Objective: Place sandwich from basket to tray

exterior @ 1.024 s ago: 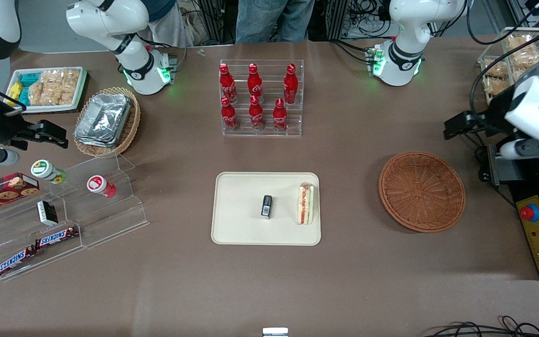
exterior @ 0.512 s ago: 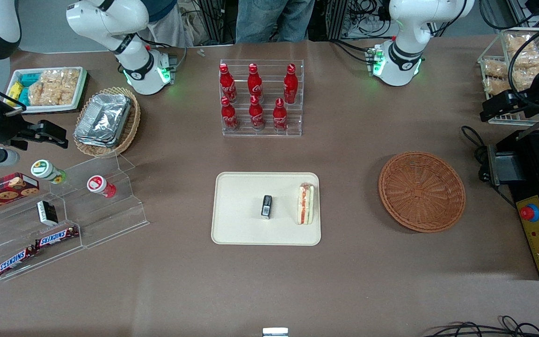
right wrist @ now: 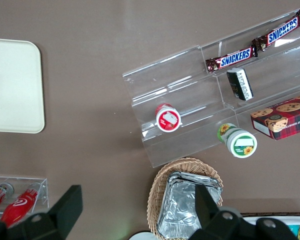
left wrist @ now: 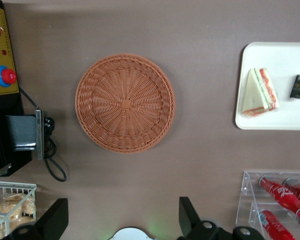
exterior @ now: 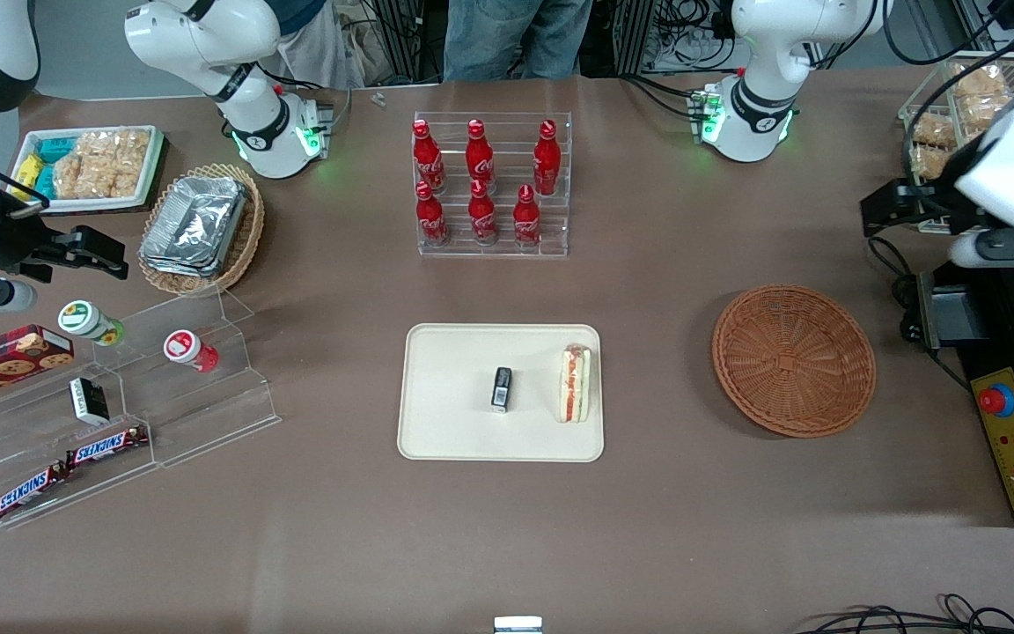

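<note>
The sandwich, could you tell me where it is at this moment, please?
The sandwich lies on the tray, beside the small black box, at the tray's end nearer the empty basket. The gripper is open, far off above the table's working-arm end.

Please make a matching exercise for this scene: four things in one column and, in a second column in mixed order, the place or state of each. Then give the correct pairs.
Things:
1. sandwich
2. basket
3. small black box
4. claw

Places or states:
A. near the middle of the tray
B. open, holding nothing, high above the table near the working arm's end
C. on the tray, by the edge nearest the basket
D. on the table beside the tray, nothing inside

Pairs: 1-C, 2-D, 3-A, 4-B
</note>
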`<state>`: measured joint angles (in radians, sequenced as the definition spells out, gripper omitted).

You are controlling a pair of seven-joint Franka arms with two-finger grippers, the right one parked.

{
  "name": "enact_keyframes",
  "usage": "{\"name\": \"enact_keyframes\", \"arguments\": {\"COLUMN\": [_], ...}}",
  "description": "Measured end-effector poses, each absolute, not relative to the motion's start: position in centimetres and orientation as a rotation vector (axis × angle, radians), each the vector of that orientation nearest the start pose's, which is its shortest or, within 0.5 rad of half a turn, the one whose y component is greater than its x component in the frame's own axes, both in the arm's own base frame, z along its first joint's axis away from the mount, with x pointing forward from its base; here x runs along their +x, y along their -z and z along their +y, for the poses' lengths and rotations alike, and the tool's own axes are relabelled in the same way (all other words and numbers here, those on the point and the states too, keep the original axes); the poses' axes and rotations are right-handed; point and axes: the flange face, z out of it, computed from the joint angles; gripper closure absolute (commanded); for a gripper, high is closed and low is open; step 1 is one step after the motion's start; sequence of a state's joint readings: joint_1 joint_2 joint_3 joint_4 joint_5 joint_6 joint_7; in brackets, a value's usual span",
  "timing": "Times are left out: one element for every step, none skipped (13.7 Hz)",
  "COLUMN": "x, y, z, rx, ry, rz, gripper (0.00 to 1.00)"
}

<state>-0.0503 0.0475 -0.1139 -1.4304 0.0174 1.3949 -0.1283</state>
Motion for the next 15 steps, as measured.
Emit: {"name": "enact_keyframes", "arguments": {"x": [53.9, 53.4, 53.1, 52.9, 52.7, 52.6, 52.6, 52.6, 52.6, 52.6, 52.6, 52.6, 52.5, 52.3, 51.9], "y": [-64.7, -64.8, -65.0, -65.4, -65.7, -66.0, -66.1, -66.2, -66.2, -66.2, -66.2, -66.4, -66.6, -67.0, -67.3], "z": [-9.7, -10.5, -10.8, -10.7, -10.5, -10.3, -10.2, -10.1, -10.1, -10.1, -10.1, -10.1, -10.0, -10.0, -10.0], "rx": [-3.096, -3.087, -3.087, -3.096, -3.11, -3.114, -3.115, -3.115, -3.113, -3.111, -3.11, -3.11, -3.109, -3.108, -3.109], "ry": [-0.159, -0.178, -0.182, -0.176, -0.17, -0.164, -0.159, -0.156, -0.156, -0.155, -0.153, -0.146, -0.137, -0.124, -0.099], "rz": [0.086, 0.109, 0.117, 0.115, 0.11, 0.104, 0.1, 0.099, 0.098, 0.097, 0.097, 0.096, 0.096, 0.095, 0.095], "gripper": [0.01, 0.01, 0.01, 0.01, 0.01, 0.01, 0.01, 0.01, 0.01, 0.01, 0.01, 0.01, 0.01, 0.01, 0.01]}}
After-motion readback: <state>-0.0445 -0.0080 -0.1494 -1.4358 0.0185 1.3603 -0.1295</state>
